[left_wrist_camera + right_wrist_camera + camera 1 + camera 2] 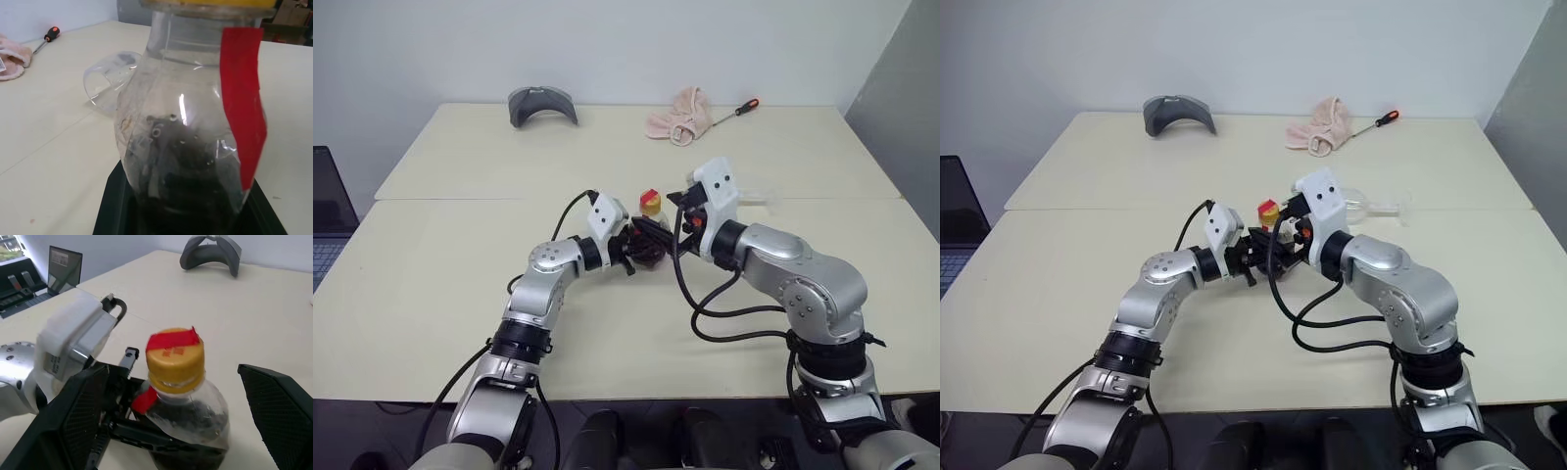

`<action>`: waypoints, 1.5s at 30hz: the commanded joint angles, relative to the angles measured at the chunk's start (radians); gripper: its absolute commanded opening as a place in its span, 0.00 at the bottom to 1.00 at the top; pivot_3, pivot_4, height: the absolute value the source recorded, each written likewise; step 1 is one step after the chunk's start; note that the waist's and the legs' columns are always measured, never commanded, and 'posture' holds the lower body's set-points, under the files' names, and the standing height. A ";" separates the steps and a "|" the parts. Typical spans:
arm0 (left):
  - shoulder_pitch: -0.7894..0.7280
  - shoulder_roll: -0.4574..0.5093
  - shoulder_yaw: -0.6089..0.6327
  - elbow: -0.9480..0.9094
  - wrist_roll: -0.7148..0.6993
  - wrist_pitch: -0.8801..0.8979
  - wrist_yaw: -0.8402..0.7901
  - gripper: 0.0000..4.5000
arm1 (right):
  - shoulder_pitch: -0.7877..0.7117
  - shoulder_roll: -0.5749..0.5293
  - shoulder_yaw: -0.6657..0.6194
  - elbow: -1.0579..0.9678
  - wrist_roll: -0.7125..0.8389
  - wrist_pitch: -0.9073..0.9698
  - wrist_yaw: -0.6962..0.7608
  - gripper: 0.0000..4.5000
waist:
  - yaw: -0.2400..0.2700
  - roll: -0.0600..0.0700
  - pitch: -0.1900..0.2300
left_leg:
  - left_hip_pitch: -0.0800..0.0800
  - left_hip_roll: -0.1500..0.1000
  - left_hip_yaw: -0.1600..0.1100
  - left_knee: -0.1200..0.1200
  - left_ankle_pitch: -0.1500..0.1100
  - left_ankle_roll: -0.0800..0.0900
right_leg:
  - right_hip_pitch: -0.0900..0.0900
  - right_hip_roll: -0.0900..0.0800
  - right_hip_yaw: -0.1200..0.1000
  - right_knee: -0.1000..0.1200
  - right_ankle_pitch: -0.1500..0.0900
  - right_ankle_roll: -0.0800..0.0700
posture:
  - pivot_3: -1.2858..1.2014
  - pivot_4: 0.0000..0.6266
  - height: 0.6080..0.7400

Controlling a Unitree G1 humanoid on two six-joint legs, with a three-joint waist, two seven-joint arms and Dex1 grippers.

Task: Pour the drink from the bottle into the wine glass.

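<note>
Because the bottle (pixel 183 406) is small, squat and thin-walled clear plastic, it will likely dent under a hard squeeze and feel light, with the drink (pixel 190 186) filling only its lower bulge; the safest hold is low on the rounded body, where the left pincer (pixel 641 250) has it clamped between shut black fingers, standing on the middle of the tabletop (pixel 440 284); the yellow cap (pixel 175 357), ridged and crossed by a red strip, is on, so it must come off before any pouring; the right pincer (pixel 181 431) stands wide open with its textured pads either side of the cap and neck, holding nothing; a red label strip (pixel 243 107) runs down the neck, smooth and glossy. The wine glass (pixel 110 81) is thin, clear and fragile; it seems to lie on its side on the tabletop just beyond the bottle, though glare blurs its outline, and would need righting by the stem. Farther off lie a soft pink cloth (pixel 677 115), a red-handled screwdriver (pixel 734 112) and a grey curved object (pixel 541 104); the tabletop is matte, pale cream.
</note>
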 commanded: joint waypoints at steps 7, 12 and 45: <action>-0.012 -0.006 0.011 -0.062 -0.011 -0.017 0.007 0.20 | -0.094 0.102 -0.005 0.125 -0.080 -0.097 -0.065 1.00 | 0.000 0.000 0.000 | 0.000 0.000 0.000 0.000 0.000 0.000 | 0.000 0.000 0.000 0.000 0.000 0.000 | 0.52 0.24 1.00; -0.010 -0.004 0.011 -0.064 -0.010 -0.018 0.009 0.20 | -0.121 0.126 -0.008 0.172 -0.109 -0.129 -0.073 1.00 | 0.000 0.000 0.000 | 0.000 0.000 0.000 0.000 0.000 0.000 | 0.000 0.000 0.000 0.000 0.000 0.000 | 0.52 0.24 1.00; -0.020 0.007 0.008 -0.046 -0.005 -0.028 0.005 0.19 | -0.006 -0.125 -0.074 -0.121 0.081 0.062 0.112 1.00 | 0.000 0.000 0.000 | 0.000 0.000 0.000 0.000 0.000 0.000 | 0.000 0.000 0.000 0.000 0.000 0.000 | 0.52 0.24 1.00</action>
